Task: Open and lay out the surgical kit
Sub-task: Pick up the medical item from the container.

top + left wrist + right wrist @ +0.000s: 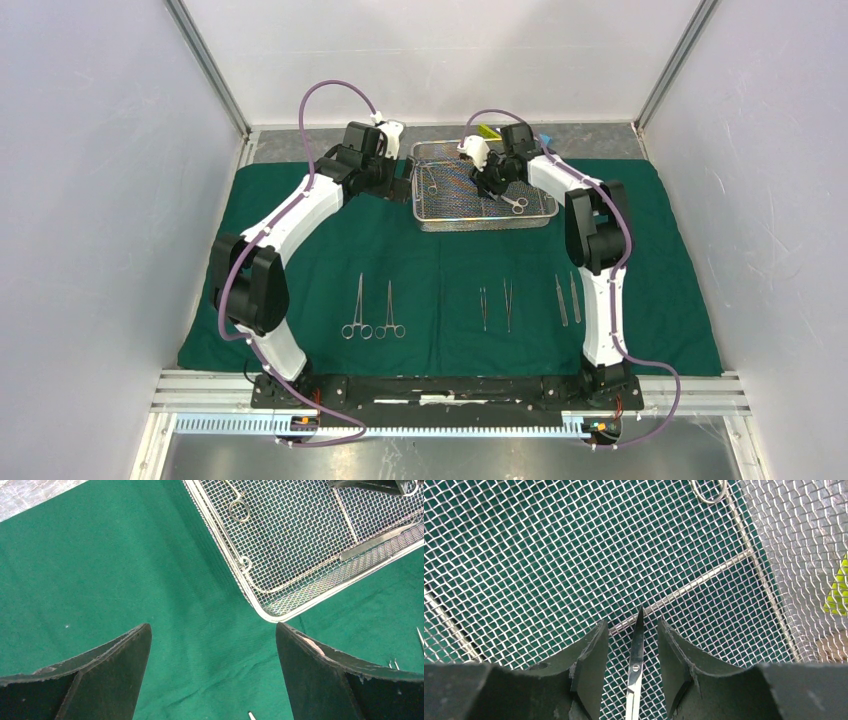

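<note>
Over the far middle of the cloth (150, 300), the tray (450, 205) is where the action is. The wrap is already spread flat across the table. Along its near edge a row is laid out: two clamps (358, 305) toward the left, tweezers (508, 305) in the centre, and two more slim pieces toward the right. So we're well into the unloading step, emptying the tray one tool at a time.

The right gripper (632, 630) is down inside the tray, near its middle. Its jaws stand apart on either side of the scissors (636, 667), with daylight showing on both sides of the blade. It straddles them and hasn't clenched yet. The scissors lie flat on the mesh, tip pointing away from the wrist.

The left gripper (212, 625) hangs spread wide and empty over bare cloth, just off the tray's near left corner, and touches nothing.

As I read it, the next move is a squeeze on that thin blade, then a straight lift to clear the tray wall. After that, a carry to a free spot in the near row. That steel is slim and slick on wire mesh, so a centred, firm pinch matters. One ring-handled piece (239, 507) at least is left in the tray's left part.
</note>
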Motion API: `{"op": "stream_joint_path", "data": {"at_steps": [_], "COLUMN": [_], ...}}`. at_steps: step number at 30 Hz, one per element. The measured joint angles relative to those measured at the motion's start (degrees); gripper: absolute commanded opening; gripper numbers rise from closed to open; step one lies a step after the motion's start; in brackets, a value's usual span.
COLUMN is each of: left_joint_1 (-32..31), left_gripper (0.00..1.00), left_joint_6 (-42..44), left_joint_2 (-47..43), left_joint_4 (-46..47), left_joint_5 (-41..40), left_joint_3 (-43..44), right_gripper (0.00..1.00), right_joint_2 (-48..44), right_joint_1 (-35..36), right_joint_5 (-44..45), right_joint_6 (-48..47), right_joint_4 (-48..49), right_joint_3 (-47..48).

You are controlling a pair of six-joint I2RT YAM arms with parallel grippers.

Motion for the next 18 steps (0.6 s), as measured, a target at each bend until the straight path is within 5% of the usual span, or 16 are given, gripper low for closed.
{"op": "stream_joint_path", "data": {"at_steps": [18], "left_joint_1": [0.02], "left_gripper": [1.00], "left_joint_6": [0.04], "left_joint_2": [0.00], "left_joint_4": [-0.26], "left_joint_5": [0.00], "left_joint_3": [0.00], "right_gripper": [0.02], "right_joint_2": [0.72], "right_joint_1": [0.35], "right_joint_5": [-1.03], "right_joint_6": [0.17], "right_joint_4": [-1.53], "right_joint_3": [0.87]}}
